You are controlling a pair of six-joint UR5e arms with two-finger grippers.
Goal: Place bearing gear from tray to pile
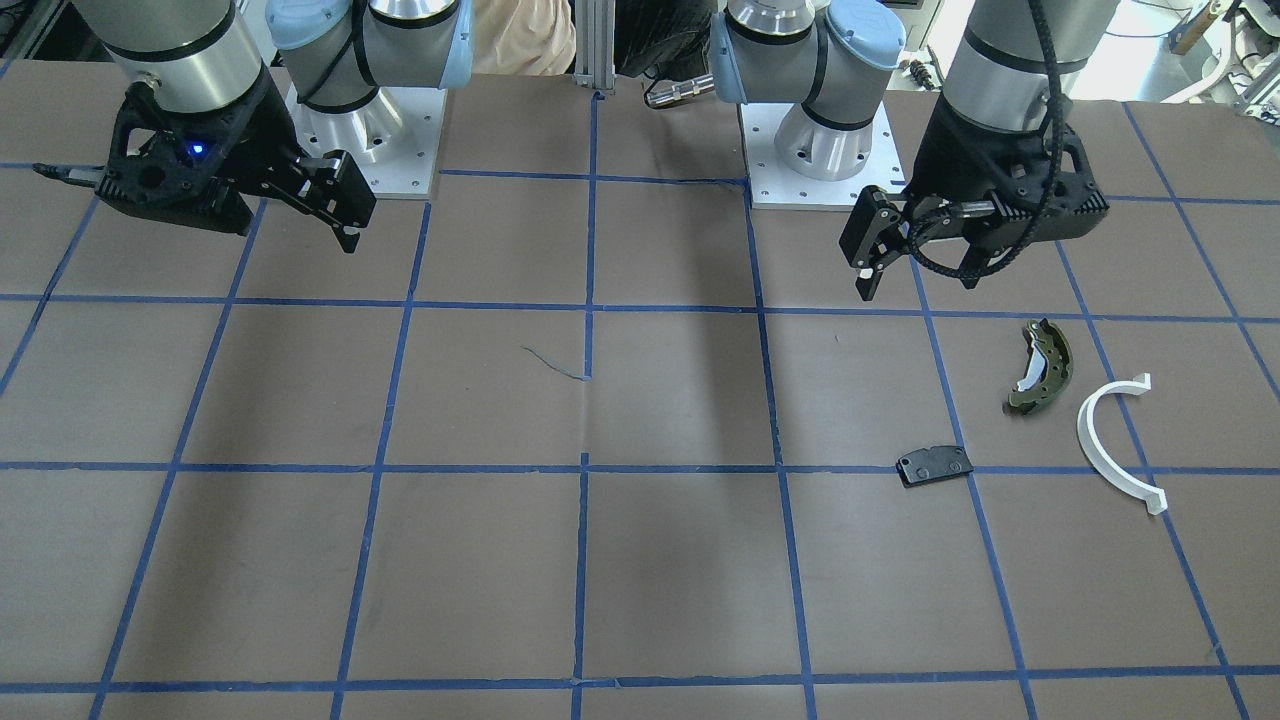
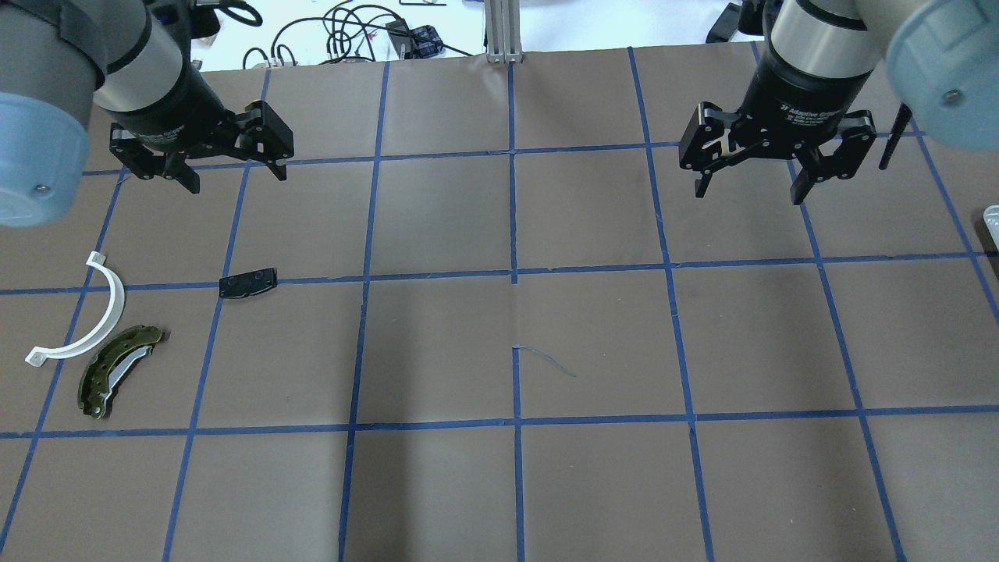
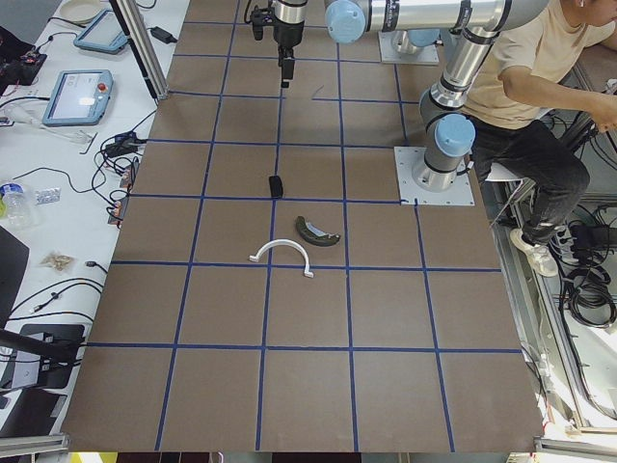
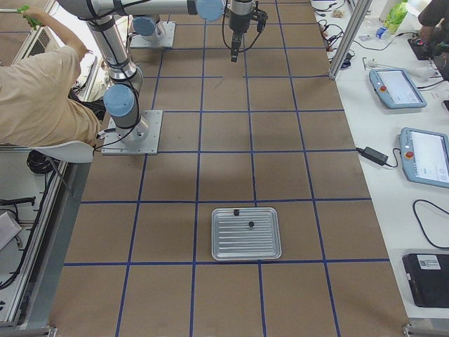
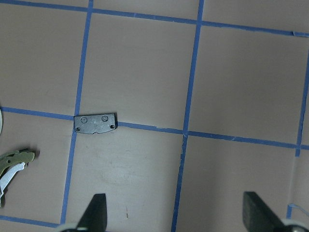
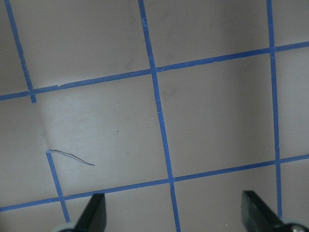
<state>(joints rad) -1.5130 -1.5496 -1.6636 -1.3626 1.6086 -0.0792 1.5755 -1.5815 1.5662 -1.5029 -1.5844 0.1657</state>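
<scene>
Bearing gear [image 4: 250, 225] untouched; 2 pincers [image 2: 236, 181] [image 2: 748, 197] agape

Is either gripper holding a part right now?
No, the left gripper and the right gripper are both open and empty.

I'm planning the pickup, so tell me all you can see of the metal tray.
The tray shows whole only in the exterior right view: a shallow, silvery rectangle with rounded corners, a raised rim and a ribbed floor, seemingly metal. It lies flat on the brown table, over a blue tape line, at the robot's right end. One small dark part sits by the rim toward the arms, a second dark part nearer the middle; both too small to identify.
</scene>
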